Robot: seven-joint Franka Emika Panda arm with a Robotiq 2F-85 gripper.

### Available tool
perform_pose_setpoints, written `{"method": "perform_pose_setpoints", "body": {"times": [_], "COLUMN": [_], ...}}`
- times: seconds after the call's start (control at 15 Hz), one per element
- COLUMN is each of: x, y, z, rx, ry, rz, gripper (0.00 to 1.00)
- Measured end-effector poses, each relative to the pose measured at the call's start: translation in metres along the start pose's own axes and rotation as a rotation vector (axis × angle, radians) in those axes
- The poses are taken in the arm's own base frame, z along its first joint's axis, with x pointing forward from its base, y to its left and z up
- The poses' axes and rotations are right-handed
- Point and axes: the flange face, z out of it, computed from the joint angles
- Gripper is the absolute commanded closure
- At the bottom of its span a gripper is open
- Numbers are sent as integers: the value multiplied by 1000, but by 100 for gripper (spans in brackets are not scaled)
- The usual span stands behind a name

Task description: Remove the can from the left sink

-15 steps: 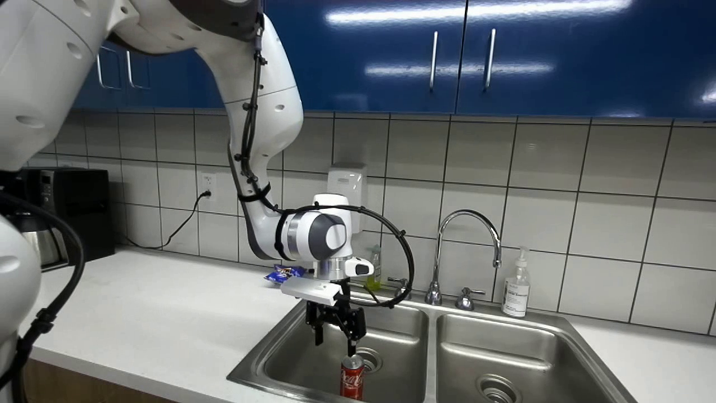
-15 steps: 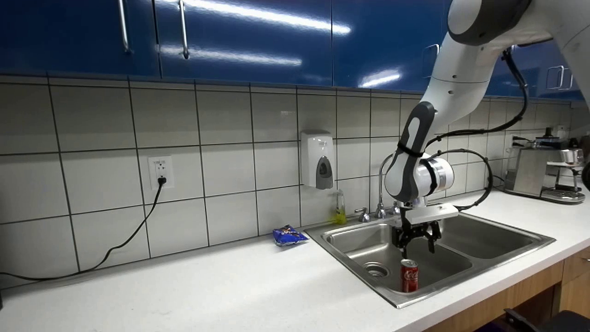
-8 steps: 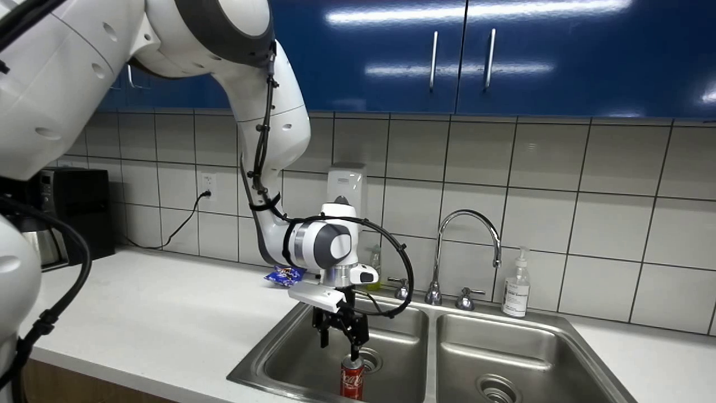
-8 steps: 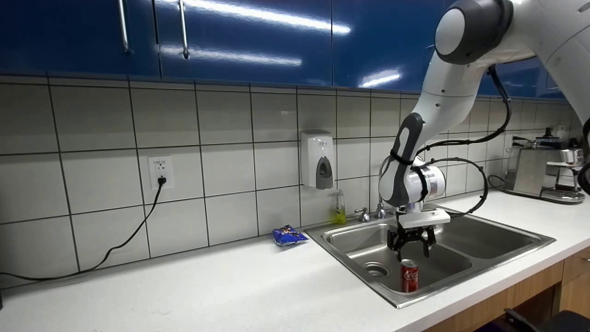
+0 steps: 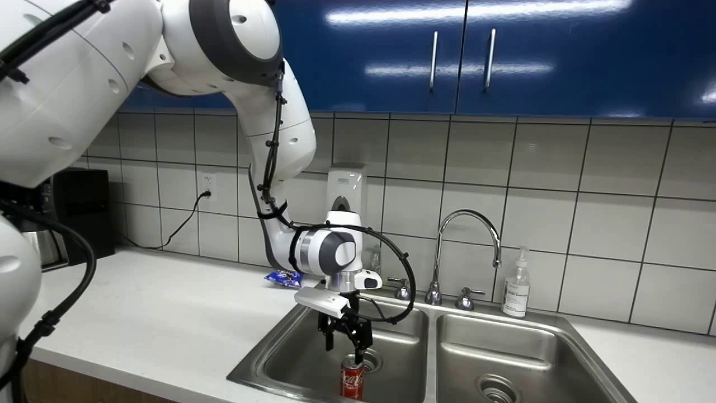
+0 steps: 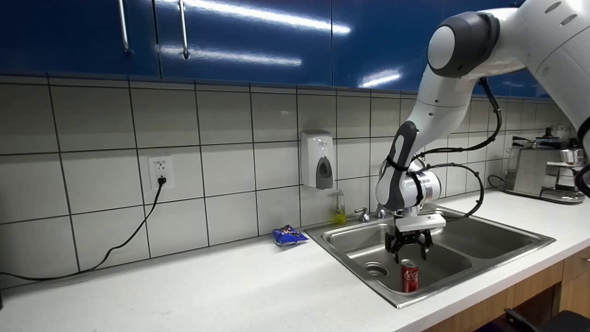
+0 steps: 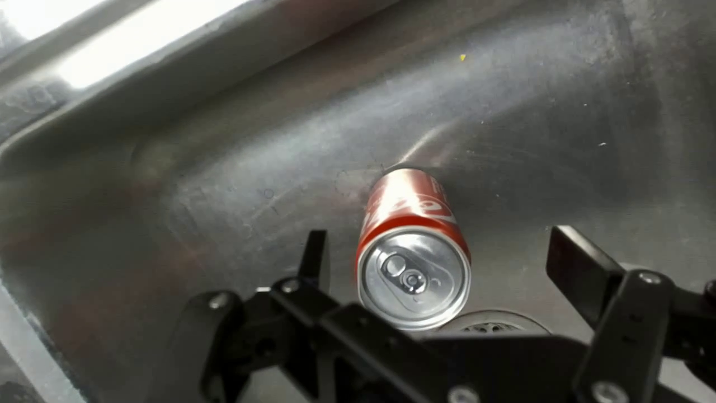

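The gripper [image 7: 439,252] is held with its jaws spread apart, low in the wrist view. Near that frame's centre, the can [image 7: 413,252] is seen upright inside the left sink [image 5: 400,378], shown bottom centre in an exterior view.

Drain [image 7: 495,323] Partly Hidden

In the wrist view, the Coca-Cola can [image 7: 414,246] and pincer [image 7: 439,246] cover the rest. In an exterior view, the bottom edge crops the left sink [image 5: 403,347]; small print on the pump bottle [image 5: 516,294] is illegible. In an exterior view, the arm [image 6: 440,101] mostly hides the faucet [image 6: 380,212].
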Motion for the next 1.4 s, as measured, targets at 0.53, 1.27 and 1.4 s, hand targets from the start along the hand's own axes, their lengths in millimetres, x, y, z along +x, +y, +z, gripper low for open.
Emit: {"method": "perform_pose_setpoints", "body": {"times": [0.53, 1.27, 1.4], "x": [14, 22, 23], "y": [8, 8, 8], "z": [23, 40, 42], "rx": [-19, -29, -30], "ry": [-8, -16, -16], "rz": [12, 12, 14], "gripper": [0, 0, 0]}}
